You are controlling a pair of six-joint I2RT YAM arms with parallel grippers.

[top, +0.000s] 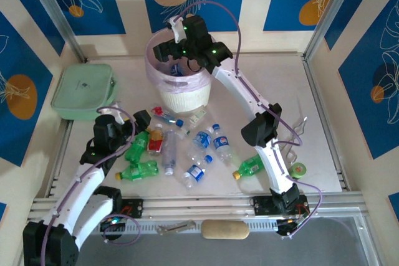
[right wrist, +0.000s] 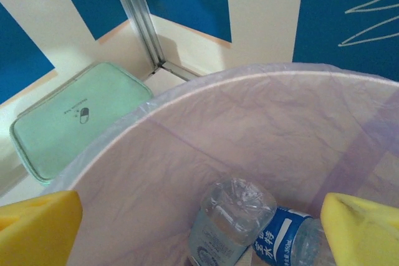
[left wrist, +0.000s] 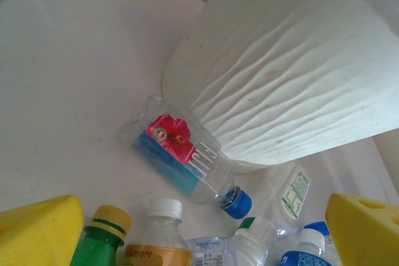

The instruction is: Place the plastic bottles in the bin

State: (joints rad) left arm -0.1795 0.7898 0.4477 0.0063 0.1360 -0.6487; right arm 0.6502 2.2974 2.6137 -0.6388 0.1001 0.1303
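Where the overhead view begins at the left, a flat pale-green lidded box (top: 83,90) lies on the white table (top: 324,123) near the back corner. In front of it, the left gripper (top: 128,121) hangs low at the left edge of the scattered plastic bottles (top: 187,151). Its fingers are hard to make out from above. Its wrist camera shows two yellow fingertips (left wrist: 37,232) in the bottom corners, spread wide with nothing between them, so it is open and empty.

That close view looks across a clear bottle with a red flower label (left wrist: 177,154) and a blue cap. It lies on its side just beside the ribbed white wall of the bin (left wrist: 293,73); whether they touch is unclear. Nearer the camera, a green bottle (left wrist: 100,244), a white-capped bottle (left wrist: 159,235) and others are cut off by the lower edge.

Mid-table, the bottles lie on their sides in a loose, overlapping heap, too tangled to count exactly. Behind them stands the round bin, with a pink-purple liner (top: 154,66) folded over its rim.

The right gripper (top: 179,54) hovers over the bin's mouth and hides most of the inside from above. Its wrist camera shows yellow fingertips (right wrist: 37,228) far apart, holding nothing. Below them, a clear bottle in the bin (right wrist: 230,216) and a blue-labelled one (right wrist: 280,235) are partly cropped. Further right, a lone green bottle (top: 252,166) lies beside the right arm, with a small green roll (top: 300,169) beyond it.
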